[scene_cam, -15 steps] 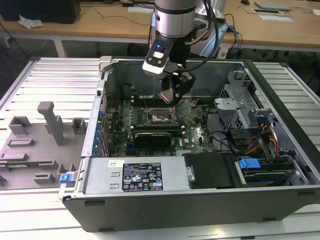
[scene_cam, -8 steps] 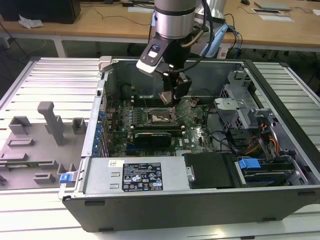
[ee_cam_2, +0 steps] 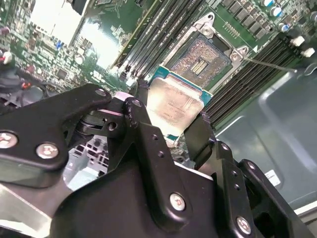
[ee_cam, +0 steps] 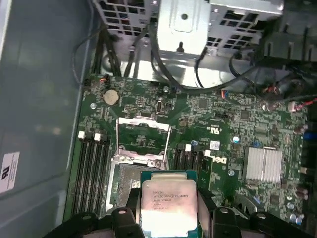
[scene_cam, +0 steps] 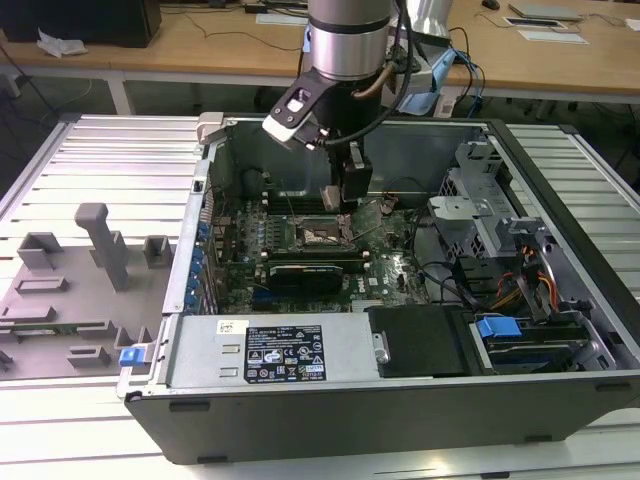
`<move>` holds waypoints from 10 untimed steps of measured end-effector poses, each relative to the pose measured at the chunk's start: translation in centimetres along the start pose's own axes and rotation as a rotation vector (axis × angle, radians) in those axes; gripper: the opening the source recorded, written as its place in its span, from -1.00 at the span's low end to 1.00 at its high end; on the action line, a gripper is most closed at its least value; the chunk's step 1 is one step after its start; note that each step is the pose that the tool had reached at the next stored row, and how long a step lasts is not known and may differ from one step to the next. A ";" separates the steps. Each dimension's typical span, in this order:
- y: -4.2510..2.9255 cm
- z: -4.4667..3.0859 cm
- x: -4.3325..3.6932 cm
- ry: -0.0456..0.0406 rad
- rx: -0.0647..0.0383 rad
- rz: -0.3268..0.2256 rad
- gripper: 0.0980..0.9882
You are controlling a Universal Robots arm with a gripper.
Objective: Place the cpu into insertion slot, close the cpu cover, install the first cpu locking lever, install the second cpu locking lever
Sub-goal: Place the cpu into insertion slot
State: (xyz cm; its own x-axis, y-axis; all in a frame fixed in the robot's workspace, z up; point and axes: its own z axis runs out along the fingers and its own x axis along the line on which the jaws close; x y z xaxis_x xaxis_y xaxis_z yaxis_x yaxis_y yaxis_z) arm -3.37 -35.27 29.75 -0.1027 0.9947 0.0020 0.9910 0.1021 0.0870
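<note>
Exterior oblique; wrist views over insertion slot (ee_cam_2: pixel 200 58) (ee_cam: pixel 124 179)

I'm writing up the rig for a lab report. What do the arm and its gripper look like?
The arm is a silvery-grey metal cylinder with a black band at the joint; dark cables loop along it. A white-and-black module is mounted at the wrist. The gripper is black, its linkage bars joined by silver screws, ending in two slim black fingers.

No wording can be read. Small white print covers the black rectangular label (scene_cam: pixel 287 353) on the silvery metal box (scene_cam: pixel 200 362), lower middle of the exterior view; faint printed lines cross the pale silvery-beige square cpu (ee_cam: pixel 168 202) in the first wrist view.
</note>
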 end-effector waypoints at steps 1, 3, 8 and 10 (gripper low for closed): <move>0.00 0.04 0.00 -0.0039 0.000 0.031 0.00; -0.01 0.12 0.00 -0.0120 0.000 0.088 0.00; -0.06 0.44 0.00 -0.0252 0.001 0.203 0.00; -0.17 0.78 0.03 -0.0250 -0.001 0.202 0.00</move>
State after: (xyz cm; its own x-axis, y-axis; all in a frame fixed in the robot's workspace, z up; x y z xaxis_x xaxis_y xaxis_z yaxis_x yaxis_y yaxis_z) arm -3.48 -35.24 28.96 0.1008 0.9949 -0.0051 0.9910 -0.0999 0.0887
